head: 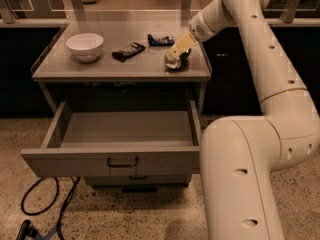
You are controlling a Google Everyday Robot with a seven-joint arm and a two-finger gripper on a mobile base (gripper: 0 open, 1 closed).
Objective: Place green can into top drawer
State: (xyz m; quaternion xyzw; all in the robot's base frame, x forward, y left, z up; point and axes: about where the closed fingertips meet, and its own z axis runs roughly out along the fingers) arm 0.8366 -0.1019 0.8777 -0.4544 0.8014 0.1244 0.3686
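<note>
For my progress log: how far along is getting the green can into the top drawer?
Done: the top drawer stands pulled open. In hand: the gripper is down at the green can, which sits on the table near its front edge. Left: lift the can, carry it down, release it in the drawer.

1 cream-white arm [265, 59] of fat rounded segments, small dark round holes dotting its shells, thin seams at the joints; pale yellow gripper [176, 53] at upper centre of the frame.
</note>
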